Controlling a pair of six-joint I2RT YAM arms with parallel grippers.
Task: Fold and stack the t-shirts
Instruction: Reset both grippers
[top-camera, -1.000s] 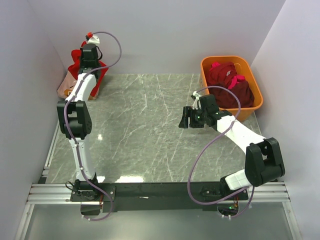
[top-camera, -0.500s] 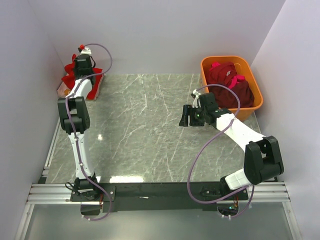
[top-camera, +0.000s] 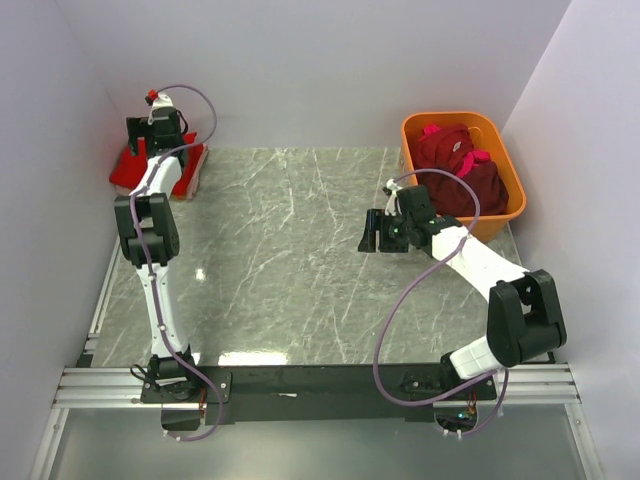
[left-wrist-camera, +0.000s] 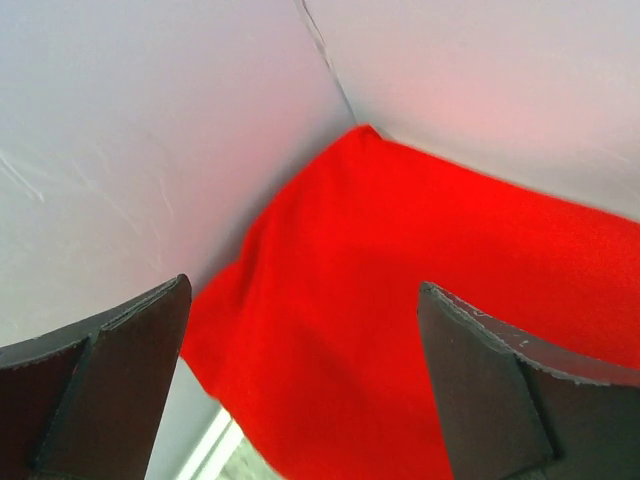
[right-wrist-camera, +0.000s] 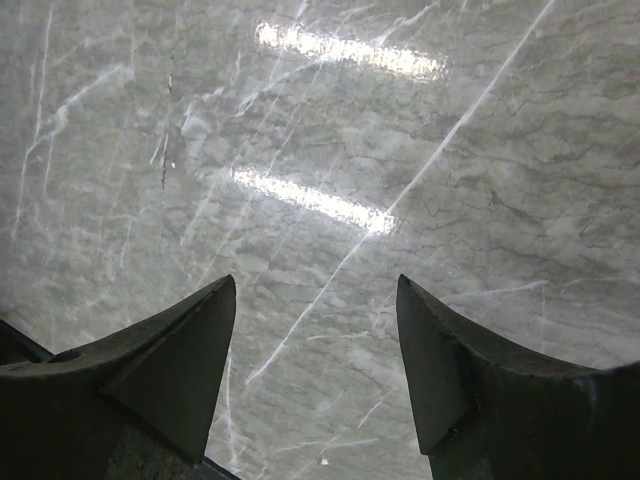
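Left pincer (left-wrist-camera: 302, 292): we saw its fingers spread wide apart, gripping nothing, hanging above red cloth.
Red t-shirt (left-wrist-camera: 420, 300): it lay flat directly beneath that pincer, pushed into the corner where the walls (left-wrist-camera: 150, 130) met the worktop (top-camera: 290, 250).
Right pincer (right-wrist-camera: 315, 290): we found it apart as well, holding nothing, with only veined grey worktop below it.
Maroon t-shirts (top-camera: 458, 168): they sat bunched beyond and to the right of the right pincer, inside the orange tub (top-camera: 450, 117).
Spacing: we noted the two pincers stood well apart.
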